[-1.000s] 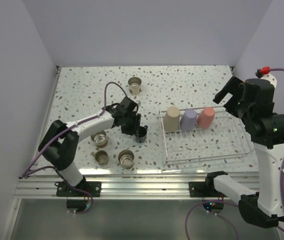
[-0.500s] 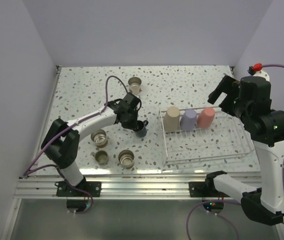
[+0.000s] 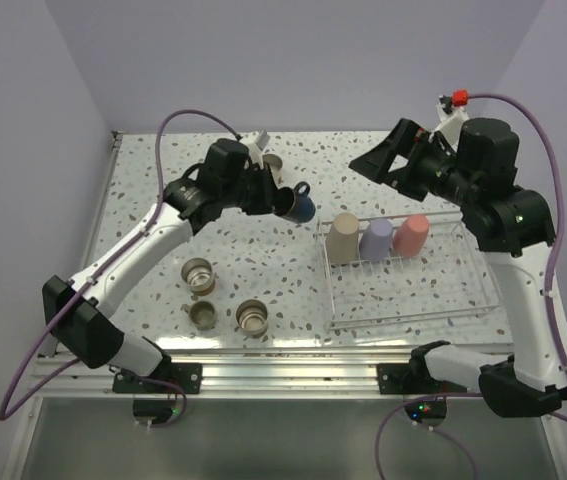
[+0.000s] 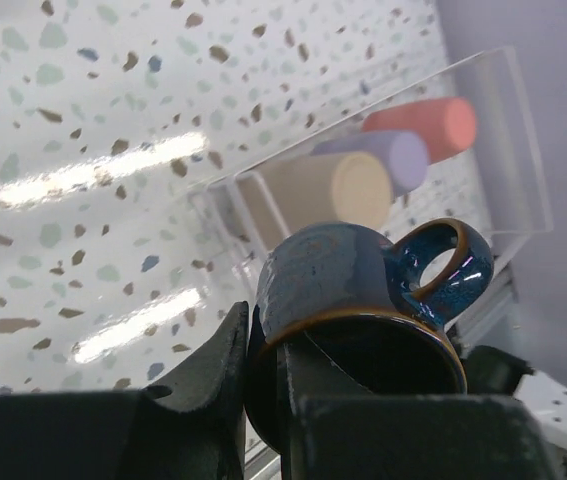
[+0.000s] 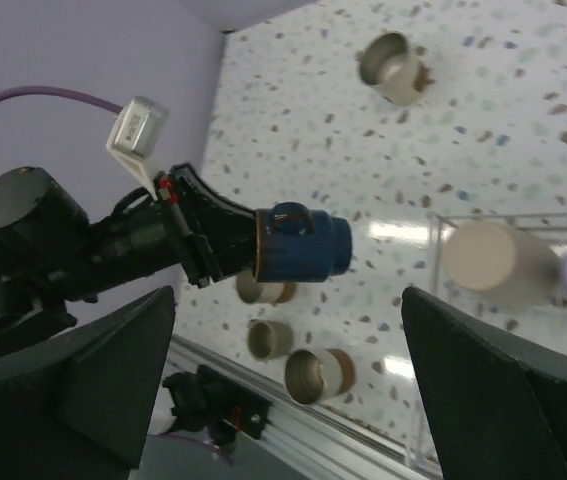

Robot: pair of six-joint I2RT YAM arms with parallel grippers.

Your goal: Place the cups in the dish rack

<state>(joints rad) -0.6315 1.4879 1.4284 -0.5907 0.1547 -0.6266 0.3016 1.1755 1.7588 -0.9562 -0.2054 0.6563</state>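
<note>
My left gripper is shut on the rim of a dark blue handled mug, one finger inside and one outside. It holds the mug on its side in the air, left of the dish rack. The left wrist view shows the mug close up, handle to the right. Beige, lavender and coral cups stand upside down in the rack's back row. Three metal cups sit at the front left, another at the back. My right gripper hangs open above the rack's back left, holding nothing.
The right wrist view looks down on the held mug, with metal cups below it. A purple cable loops over the left arm. Walls close the table on the left, back and right.
My left gripper closed on the mug and lifted it off the table, up and toward the back right. The right arm swung up and left over the rack.
</note>
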